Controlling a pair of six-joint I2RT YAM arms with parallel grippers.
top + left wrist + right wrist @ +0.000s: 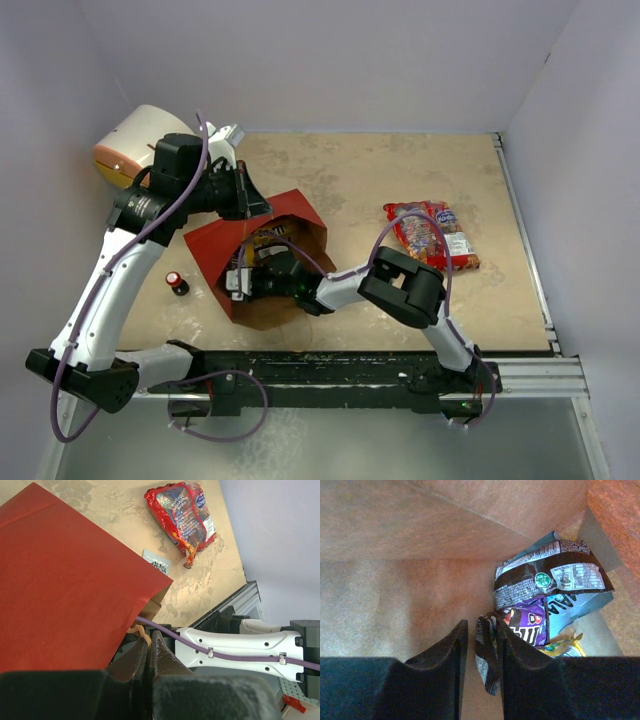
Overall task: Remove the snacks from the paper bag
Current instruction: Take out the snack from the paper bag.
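Your left arm (105,290) and right arm (338,292) match: white moulded links between blocky black joints. A purple cable (235,656) runs along each, held by small clips and looping loose near the black bases. Your fingers (440,680) are matte black and tapered.

A robotics lab test cell is shown — a bare, purpose-built enclosure. A tan mottled surface (350,170) is boxed in on three sides by plain pale walls (330,60). A left arm (105,290) and a right arm (405,285), both white and jointed, are bolted to a metal rail (530,375) at the near edge, and a purple cable (235,656) is clipped along the casing. A red paper bag (215,250) and a snack packet (430,235) are laid out as handling props.
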